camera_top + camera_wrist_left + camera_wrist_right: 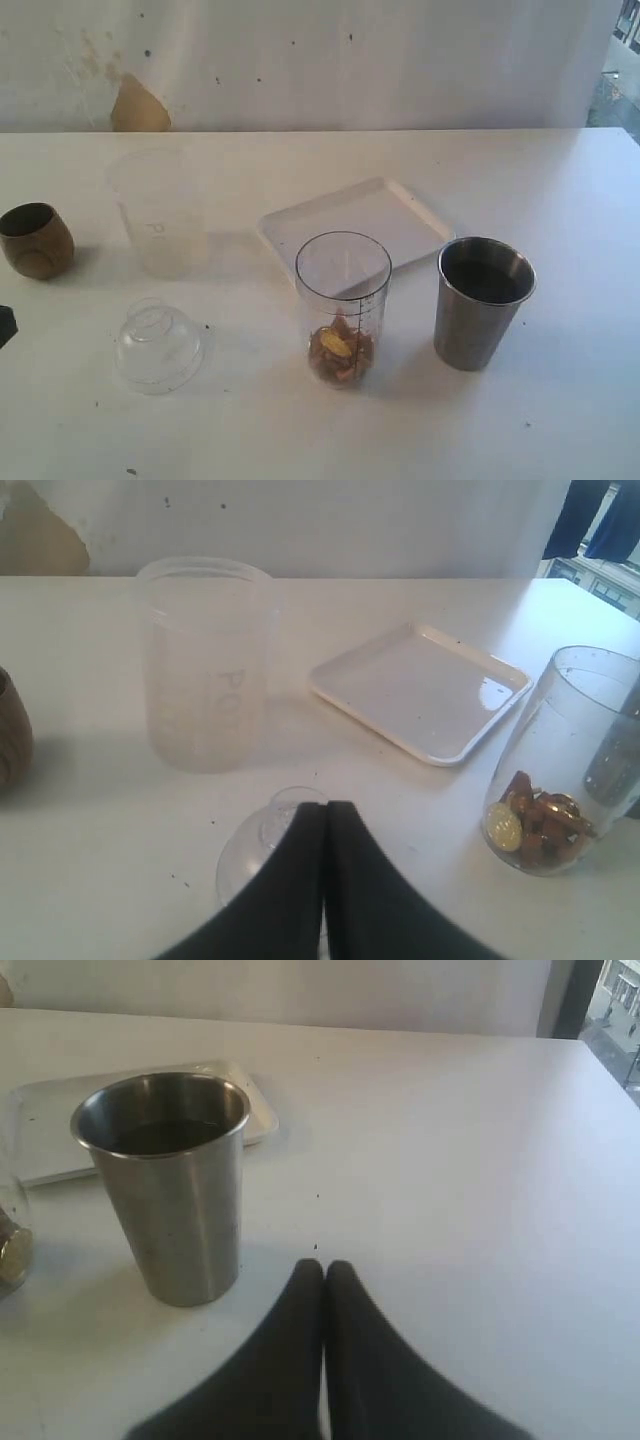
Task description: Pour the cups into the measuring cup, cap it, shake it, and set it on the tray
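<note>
The clear measuring cup [343,300] stands at the front middle with brown pieces and a gold disc in its bottom [535,828]. The steel tumbler [482,300] stands upright to its right, and the white tray [400,215] lies just behind both. The brown wooden cup [36,240] sits at the far left. My left gripper [326,805] is shut with nothing between its fingers, its tips short of the clear dome lid [250,845]. My right gripper [324,1265] is shut and empty, a little way from the tumbler [170,1185].
A frosted translucent cup [160,215] stands upright between the wooden cup and the tray. The dome lid [158,345] rests on the table in front of it. A dark bit of the left arm [5,325] shows at the left edge.
</note>
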Robot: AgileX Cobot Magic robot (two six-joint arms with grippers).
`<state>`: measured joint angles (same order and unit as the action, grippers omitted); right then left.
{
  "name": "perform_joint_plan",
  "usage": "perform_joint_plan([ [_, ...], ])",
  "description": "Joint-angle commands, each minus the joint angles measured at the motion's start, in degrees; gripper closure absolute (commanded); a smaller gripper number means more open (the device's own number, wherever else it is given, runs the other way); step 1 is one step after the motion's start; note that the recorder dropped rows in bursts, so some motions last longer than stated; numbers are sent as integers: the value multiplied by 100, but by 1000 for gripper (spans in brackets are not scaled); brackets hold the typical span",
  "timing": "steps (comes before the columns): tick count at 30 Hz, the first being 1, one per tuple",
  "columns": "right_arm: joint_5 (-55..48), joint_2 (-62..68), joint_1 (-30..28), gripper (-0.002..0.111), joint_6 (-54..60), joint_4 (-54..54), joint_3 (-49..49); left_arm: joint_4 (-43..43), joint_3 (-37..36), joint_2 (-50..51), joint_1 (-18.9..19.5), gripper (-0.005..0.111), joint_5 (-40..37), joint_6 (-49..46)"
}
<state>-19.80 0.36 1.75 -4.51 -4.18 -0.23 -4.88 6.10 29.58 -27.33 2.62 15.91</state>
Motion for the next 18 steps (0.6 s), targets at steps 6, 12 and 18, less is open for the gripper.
perform_joint_plan([
  [6, 17, -36, 6, 108, -28, -32, 23, 59, -31, -29, -25, 106, -25, 58],
  [12, 17, -36, 6, 108, -28, -32, 23, 59, -31, -41, -14, 106, -92, 59],
  [18, 17, -36, 6, 108, -28, -32, 23, 59, -31, -590, 724, 106, -143, 59],
])
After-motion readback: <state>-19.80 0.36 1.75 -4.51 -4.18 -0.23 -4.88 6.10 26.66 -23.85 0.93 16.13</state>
